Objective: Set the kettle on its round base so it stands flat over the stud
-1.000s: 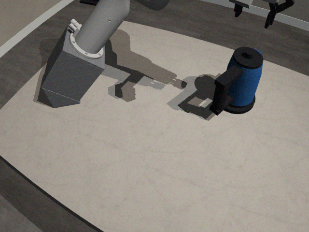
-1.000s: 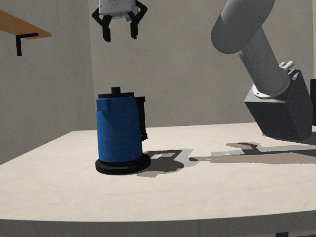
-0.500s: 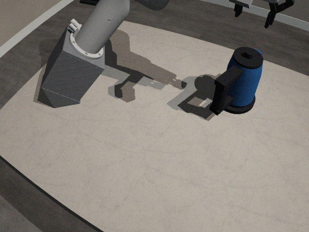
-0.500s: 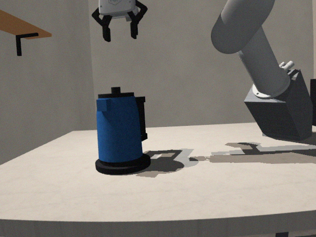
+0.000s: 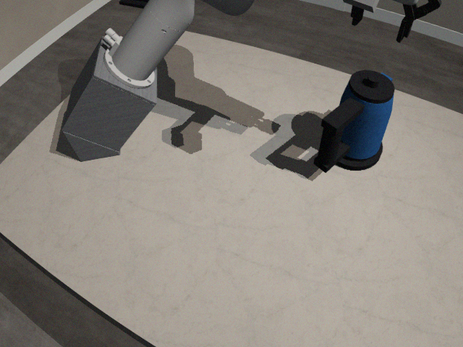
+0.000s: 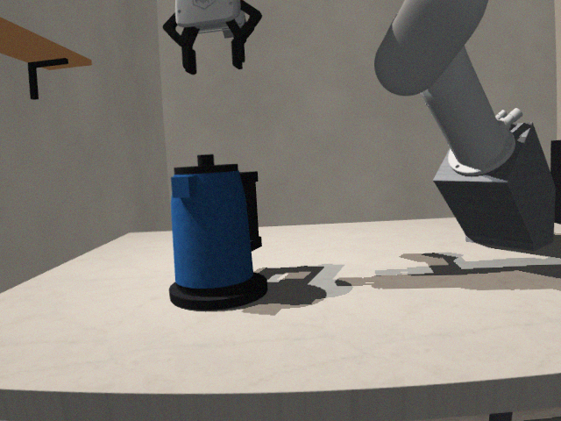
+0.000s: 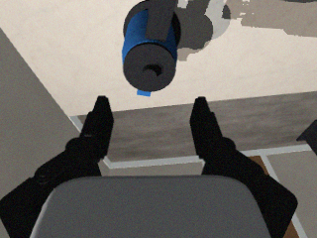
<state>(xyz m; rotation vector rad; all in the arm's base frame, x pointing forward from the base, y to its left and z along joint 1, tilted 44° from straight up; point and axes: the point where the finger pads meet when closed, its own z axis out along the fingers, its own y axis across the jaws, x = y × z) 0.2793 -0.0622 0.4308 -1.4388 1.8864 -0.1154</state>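
Here the blue kettle (image 6: 211, 233) stands on its round black base (image 6: 217, 295), upright as far as the exterior view shows, with the base lying flat on the pale worktop (image 6: 316, 344). The base's rim shows as a dark ring all around the foot of the kettle; the stud is hidden beneath it. The black lid (image 5: 372, 87) carries its small knob (image 6: 205, 160) in the middle, and the black handle (image 5: 333, 139) juts out on the side toward the arm's mount, its upright bar standing just off the blue body. A small blue spout (image 6: 182, 187) sticks out on the opposite side.

The pincer (image 6: 212, 62) hangs high above the kettle, well apart from it — its two black fingers spread wide with nothing between them. In the wrist view the kettle lies far below and ahead of the fingertips, seen lid-first, with the worktop's edge and the dark floor behind the fingers. In the top view the pincer appears only at the upper right edge, beyond the worktop's rim.

The arm's thick grey link (image 6: 452, 86) slants up from a dark grey block mount (image 5: 106, 119) at the far corner of the worktop. Shadows of the arm and kettle fall across the worktop between the mount and the kettle. A wooden shelf (image 6: 36, 47) on a black bracket hangs on the wall — upper left in the exterior view.
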